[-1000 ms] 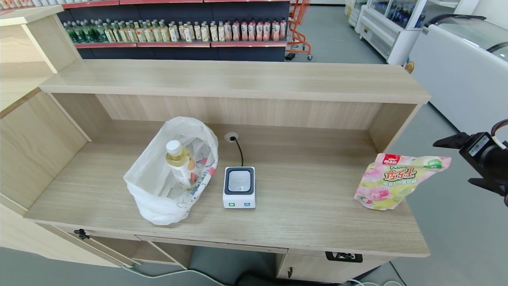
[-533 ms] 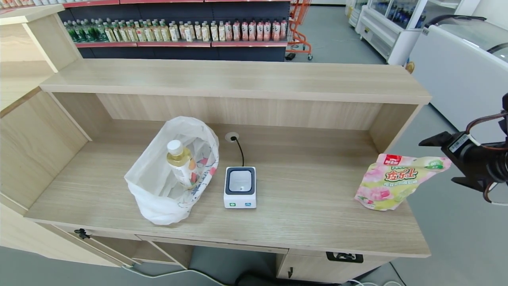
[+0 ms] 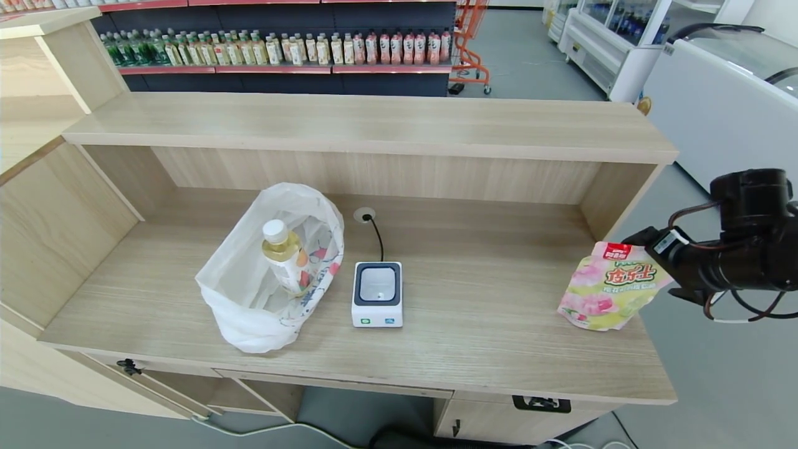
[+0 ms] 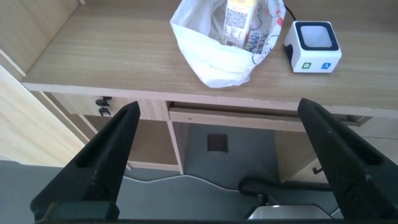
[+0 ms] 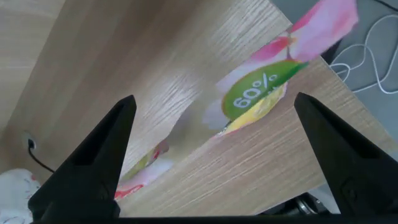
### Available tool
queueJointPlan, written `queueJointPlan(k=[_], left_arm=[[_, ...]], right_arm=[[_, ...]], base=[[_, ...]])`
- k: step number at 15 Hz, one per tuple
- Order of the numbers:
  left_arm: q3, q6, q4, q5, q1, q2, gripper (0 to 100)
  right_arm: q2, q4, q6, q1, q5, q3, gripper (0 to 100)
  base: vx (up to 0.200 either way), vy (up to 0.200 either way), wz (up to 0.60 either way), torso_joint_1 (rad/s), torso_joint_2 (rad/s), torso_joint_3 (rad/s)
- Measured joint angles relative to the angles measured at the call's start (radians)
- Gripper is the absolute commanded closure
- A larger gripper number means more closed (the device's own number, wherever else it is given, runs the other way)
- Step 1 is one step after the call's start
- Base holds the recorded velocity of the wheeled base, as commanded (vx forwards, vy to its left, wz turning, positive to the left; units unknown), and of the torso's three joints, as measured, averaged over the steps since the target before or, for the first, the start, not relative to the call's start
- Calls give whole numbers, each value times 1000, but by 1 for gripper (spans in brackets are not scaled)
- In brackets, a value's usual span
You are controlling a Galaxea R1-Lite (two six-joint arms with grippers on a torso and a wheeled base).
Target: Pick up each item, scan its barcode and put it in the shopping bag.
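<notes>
head view: right gripper (image 3: 648, 267), jaws wide and empty, at the corner of the pink and yellow-green soft plastic pouch (image 3: 608, 290), which overhangs the wooden counter's (image 3: 486, 349) right edge.
left wrist view: left gripper (image 4: 219, 104) wide open, empty, off the near edge.
right wrist view: the pouch corner lies between the fingers. a nudge could push it off the edge.

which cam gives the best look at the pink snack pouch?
Head view: the pink snack pouch lies nearly whole at the right end of the counter, print up; the right gripper hides one corner. The right wrist view has just its green-badged corner and a pink strip, close up between open fingers.
</notes>
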Motion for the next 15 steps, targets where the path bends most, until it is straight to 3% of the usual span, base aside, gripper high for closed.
queueJointPlan(k=[6,7,11,15], left_arm=[[0,0,0,0,0,0,0],[0,0,0,0,0,0,0],[0,0,0,1,0,0,0],[0,0,0,0,0,0,0]], right_arm=[[164,-321,-189,38,4,136,0],[181,-349,-211,47,5,159,100],[209,-373,-304,76,9,187,100],[193,-493,-557,83,51,194,100]], base=[[0,0,0,0,0,0],[0,0,0,0,0,0],[0,0,0,0,0,0],[0,0,0,0,0,0]])
